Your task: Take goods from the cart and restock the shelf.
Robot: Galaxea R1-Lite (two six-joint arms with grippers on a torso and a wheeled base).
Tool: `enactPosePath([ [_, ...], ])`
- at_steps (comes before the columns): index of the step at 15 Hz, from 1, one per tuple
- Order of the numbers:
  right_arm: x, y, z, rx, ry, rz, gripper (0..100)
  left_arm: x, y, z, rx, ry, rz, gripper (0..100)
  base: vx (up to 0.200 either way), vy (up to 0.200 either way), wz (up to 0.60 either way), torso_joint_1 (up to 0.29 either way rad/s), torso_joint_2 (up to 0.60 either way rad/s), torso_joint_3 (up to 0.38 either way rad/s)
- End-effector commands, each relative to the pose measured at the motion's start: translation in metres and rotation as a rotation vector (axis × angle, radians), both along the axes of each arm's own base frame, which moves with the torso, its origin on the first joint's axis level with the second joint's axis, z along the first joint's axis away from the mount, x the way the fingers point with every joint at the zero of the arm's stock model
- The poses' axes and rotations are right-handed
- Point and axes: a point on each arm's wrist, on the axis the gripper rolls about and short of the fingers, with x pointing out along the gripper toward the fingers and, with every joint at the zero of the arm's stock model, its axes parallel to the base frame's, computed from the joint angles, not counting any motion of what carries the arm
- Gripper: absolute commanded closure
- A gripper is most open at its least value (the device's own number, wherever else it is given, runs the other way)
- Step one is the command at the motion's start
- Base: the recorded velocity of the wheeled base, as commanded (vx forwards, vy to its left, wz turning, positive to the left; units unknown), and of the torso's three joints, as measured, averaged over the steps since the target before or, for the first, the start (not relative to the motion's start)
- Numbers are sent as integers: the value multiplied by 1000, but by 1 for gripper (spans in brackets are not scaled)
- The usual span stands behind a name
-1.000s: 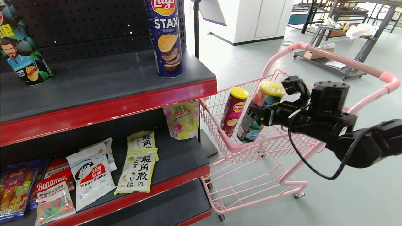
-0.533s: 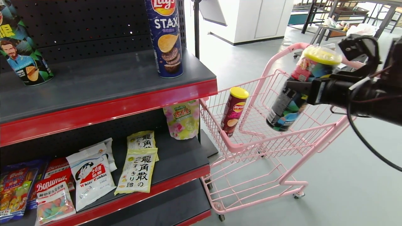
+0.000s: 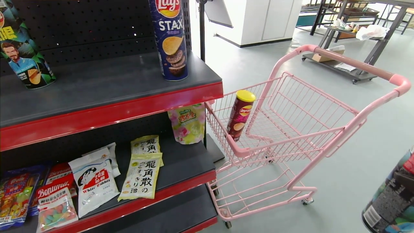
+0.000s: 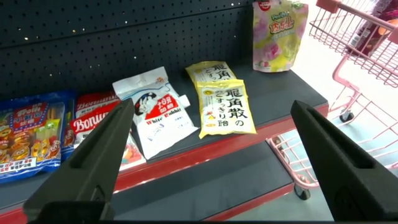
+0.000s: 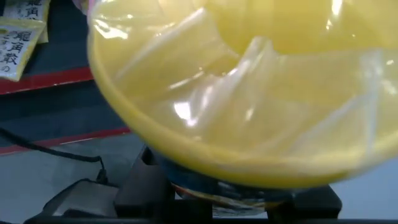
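Two tall round cans stand on the shelf's [image 3: 106, 84] flat grey top board: a blue can [image 3: 169, 42] near its right end and a green can [image 3: 27, 61] far to the left. The board has a shiny red front edge. Soft flat bags [image 3: 142, 174] lie on the board below. The pink wire cart [image 3: 354, 63] stands just beside the shelf, and a red can [image 3: 240, 115] with a yellow lid leans in the corner next to the shelf. The head view shows the side of the colourful can [image 3: 393, 200], up off the floor and well apart from the cart. The right wrist view shows this can's lid [image 5: 249, 93] up close: round, yellow, see-through plastic. The right claw [image 5: 227, 202] is closed around the can under the lid. The left wrist view shows the left claw [image 4: 211, 112] with its two black fingers [image 4: 99, 162] spread wide, holding nothing, in front of the bags.
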Motion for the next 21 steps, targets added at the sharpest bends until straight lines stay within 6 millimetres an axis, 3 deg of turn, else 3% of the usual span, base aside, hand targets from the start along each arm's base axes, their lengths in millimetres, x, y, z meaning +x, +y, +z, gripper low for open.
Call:
enactPosePath([
  [1, -19, -5, -7, 7, -53, -14, 100, 0, 0, 0, 0, 1, 1, 0, 0, 0, 0, 0, 0, 0],
  [8, -20, -5, -9, 11, -50, 7, 100, 0, 0, 0, 0, 1, 1, 0, 0, 0, 0, 95, -303, -202],
  [21, -16, -3, -13, 4, -22, 17, 100, 0, 0, 0, 3, 1, -7, 0, 0, 0, 0, 213, -535, -328],
])
